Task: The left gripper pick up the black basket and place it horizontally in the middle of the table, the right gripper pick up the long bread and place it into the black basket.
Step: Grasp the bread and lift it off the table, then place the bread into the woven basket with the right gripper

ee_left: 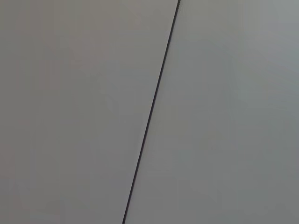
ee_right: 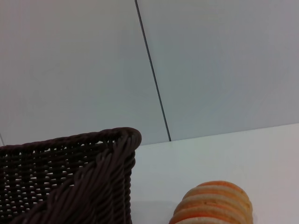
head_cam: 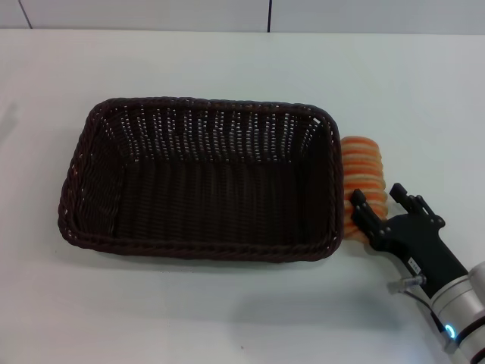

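Observation:
The black basket (head_cam: pixel 198 250) lies lengthwise across the middle of the white table (head_cam: pixel 189 318), upright and empty. The long bread (head_cam: pixel 362 163), tan with orange stripes, lies on the table right beside the basket's right wall. My right gripper (head_cam: pixel 381 201) is open, and one finger is over the bread's near half, the other to the bread's right. The right wrist view shows the basket's corner (ee_right: pixel 70 186) and the top of the bread (ee_right: pixel 215 205). The left gripper is out of view. The left wrist view shows only a grey wall.
A grey wall with a dark vertical seam (head_cam: pixel 270 15) runs behind the table's far edge. Bare tabletop lies in front of the basket and to its left.

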Tool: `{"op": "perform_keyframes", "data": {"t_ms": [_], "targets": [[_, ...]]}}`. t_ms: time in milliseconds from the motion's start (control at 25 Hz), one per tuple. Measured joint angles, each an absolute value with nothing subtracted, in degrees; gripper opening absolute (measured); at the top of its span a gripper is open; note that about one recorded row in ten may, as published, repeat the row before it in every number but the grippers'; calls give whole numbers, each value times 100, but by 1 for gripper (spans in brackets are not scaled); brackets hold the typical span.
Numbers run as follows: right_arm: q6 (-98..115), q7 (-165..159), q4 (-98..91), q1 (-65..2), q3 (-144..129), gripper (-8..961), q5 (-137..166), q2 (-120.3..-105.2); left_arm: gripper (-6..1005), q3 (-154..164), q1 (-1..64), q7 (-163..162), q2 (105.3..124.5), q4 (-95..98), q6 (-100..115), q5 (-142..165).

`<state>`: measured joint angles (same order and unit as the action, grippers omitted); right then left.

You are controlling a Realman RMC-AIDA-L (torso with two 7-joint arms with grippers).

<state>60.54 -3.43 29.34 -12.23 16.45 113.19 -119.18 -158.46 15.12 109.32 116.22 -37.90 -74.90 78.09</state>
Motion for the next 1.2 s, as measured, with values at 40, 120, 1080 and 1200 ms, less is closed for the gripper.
{"op": "perform_keyframes", "data": {"t_ms": [40,120,1080,1200], "targets": [[6050,-342,2945,-1231,1646,720,11320,-11918,847,-15847,1512,10932,11624,-3793,-7505,7796],[6047,-343,2980,-1236,1647,719,11320,-11918,847,-15849,1512,10932,11623,-3795,-7531,7785],[8772,-524,2780,-522,2004,393,11357,-11918,847,-15900,1506,10872,11633,-3796,-7748,7750],[10126,-525,2804,-459,1528,380,11403,-11915,847,-15885,1535,10872,11625,-3776,-7718,7771]]}}
